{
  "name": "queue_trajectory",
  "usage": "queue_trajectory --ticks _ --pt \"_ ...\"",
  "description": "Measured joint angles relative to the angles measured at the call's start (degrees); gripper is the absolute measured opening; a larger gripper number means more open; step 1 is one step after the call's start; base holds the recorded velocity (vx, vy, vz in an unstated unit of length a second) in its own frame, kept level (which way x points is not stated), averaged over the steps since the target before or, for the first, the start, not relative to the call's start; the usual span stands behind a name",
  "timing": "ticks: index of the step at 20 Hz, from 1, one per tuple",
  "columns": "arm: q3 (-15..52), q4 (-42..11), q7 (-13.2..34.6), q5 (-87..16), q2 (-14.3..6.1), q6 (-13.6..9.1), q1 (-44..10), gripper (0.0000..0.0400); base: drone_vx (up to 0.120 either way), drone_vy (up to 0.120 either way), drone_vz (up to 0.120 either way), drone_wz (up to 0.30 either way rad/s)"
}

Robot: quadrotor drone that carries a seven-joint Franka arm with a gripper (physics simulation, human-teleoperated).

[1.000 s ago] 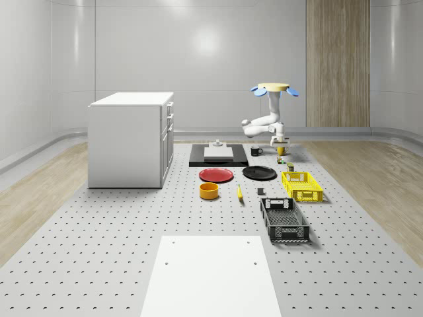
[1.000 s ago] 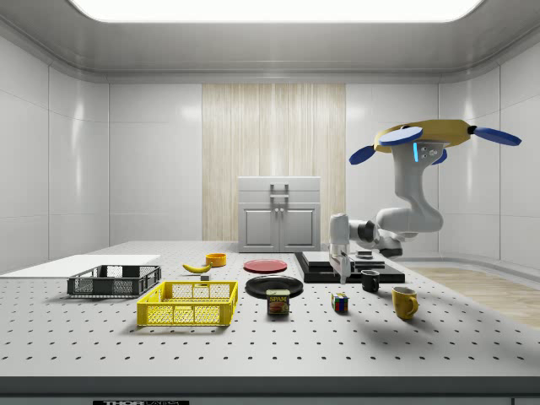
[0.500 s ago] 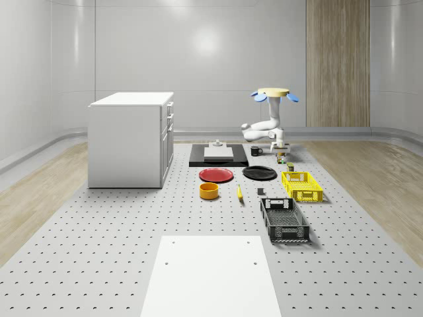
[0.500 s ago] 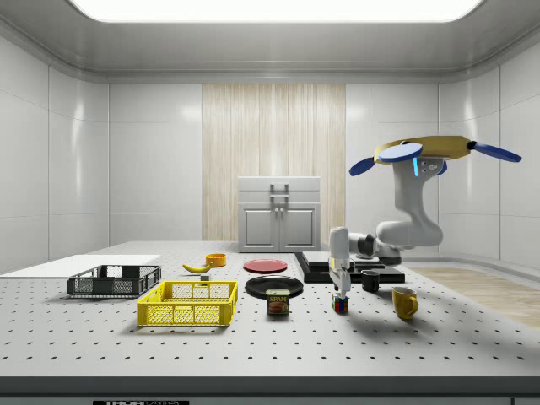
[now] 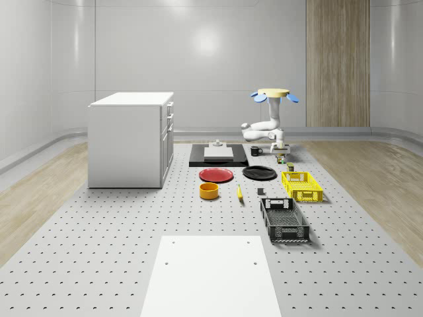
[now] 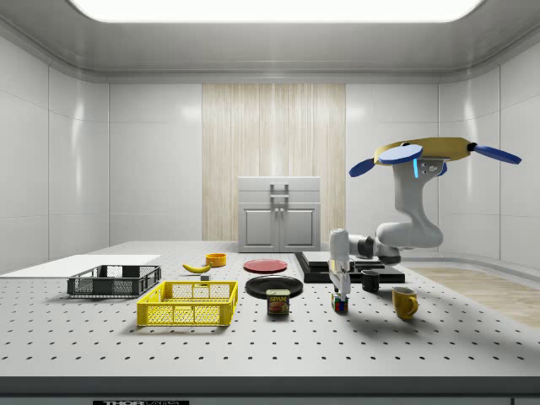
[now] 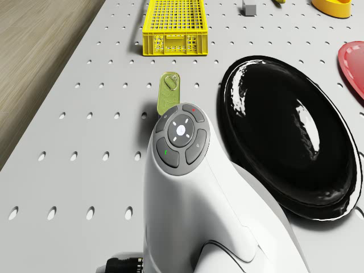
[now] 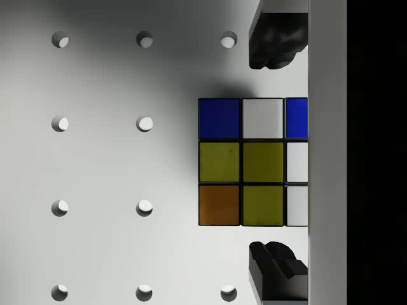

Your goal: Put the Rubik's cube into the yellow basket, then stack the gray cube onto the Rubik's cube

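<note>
Hand (image 6: 339, 293) hangs low over the Rubik's cube (image 6: 339, 304) on the table (image 6: 278, 346) in the side view, with the drone (image 6: 426, 152) hovering above and behind it. Along the wrist view, its fingers (image 8: 275, 39) stand wide apart on either side of the cube, not touching it. From the drone view, the yellow basket (image 7: 173, 25) sits well beyond the hand.

Drone (image 6: 426, 152) aloft; arm bent downward; gripper (image 6: 338, 291) vertical, fingers (image 8: 273, 38) apart.
</note>
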Motion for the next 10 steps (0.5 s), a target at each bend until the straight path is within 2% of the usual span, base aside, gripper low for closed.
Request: queue_trajectory --ticks 10 --pt "-2.88 0.70 0.00 -2.24 -2.28 3.16 -0.30 0.0400 0.000 0.000 0.000 0.000"
